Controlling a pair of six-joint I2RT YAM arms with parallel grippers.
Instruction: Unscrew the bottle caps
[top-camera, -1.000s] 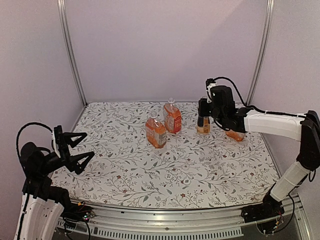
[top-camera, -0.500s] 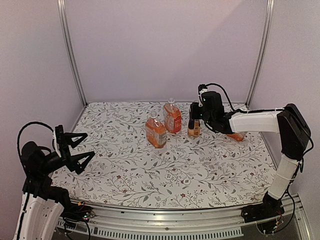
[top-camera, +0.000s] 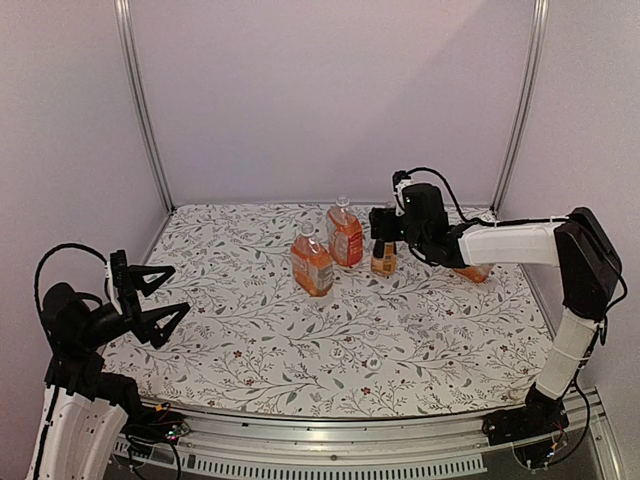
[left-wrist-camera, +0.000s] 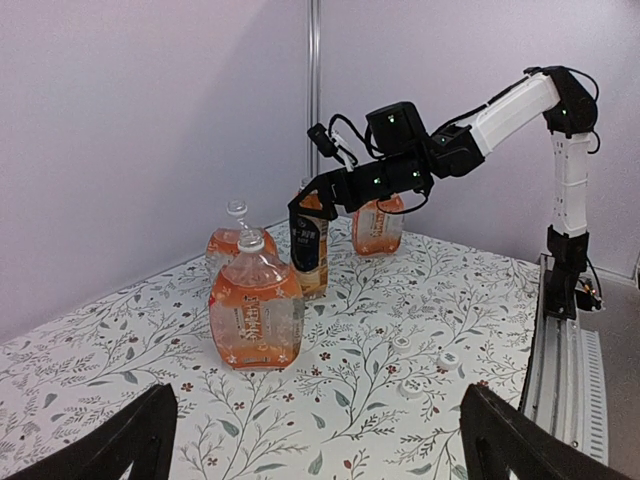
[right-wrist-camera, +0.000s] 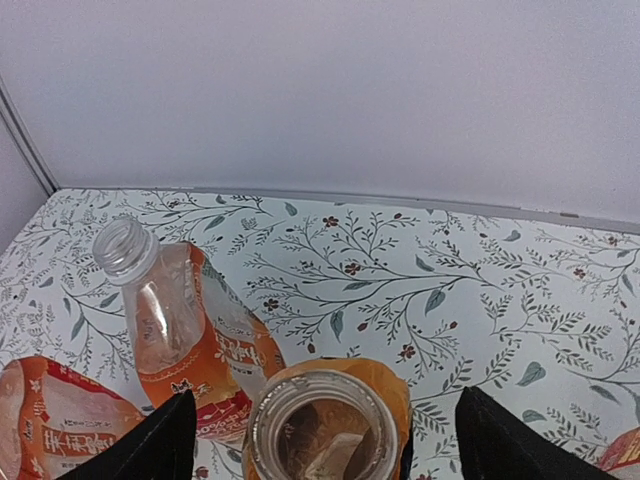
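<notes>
The flowered surface (top-camera: 400, 340) fills the floor of a pale-walled enclosure. The right arm (top-camera: 520, 242) stretches across its far right side, and the left arm (top-camera: 70, 340) hangs back over the near left corner.

Four bottles of orange drink stand upright toward the back. Two squat bottles (top-camera: 312, 265) are close together near the middle. The taller bottle (top-camera: 383, 258), with its orange-and-black label, is just to their right. The fourth bottle (top-camera: 470, 270) stands apart, partly hidden behind the right arm.

The right gripper (right-wrist-camera: 325, 395) hovers directly over the taller bottle, spread wide, with one finger on each side of the neck and a gap showing on both sides. It pinches nothing. That bottle's mouth is open and uncapped, and so is the clear threaded neck of the squat bottle beside it. I cannot tell whether the other two bottles are capped.

The left gripper (top-camera: 178, 290) is also spread wide and empty, pointing toward the bottles from well away.

In the left wrist view, three small white discs that look like the caps (left-wrist-camera: 447, 357) lie loose on the surface, toward the near edge and well apart from the bottles.
</notes>
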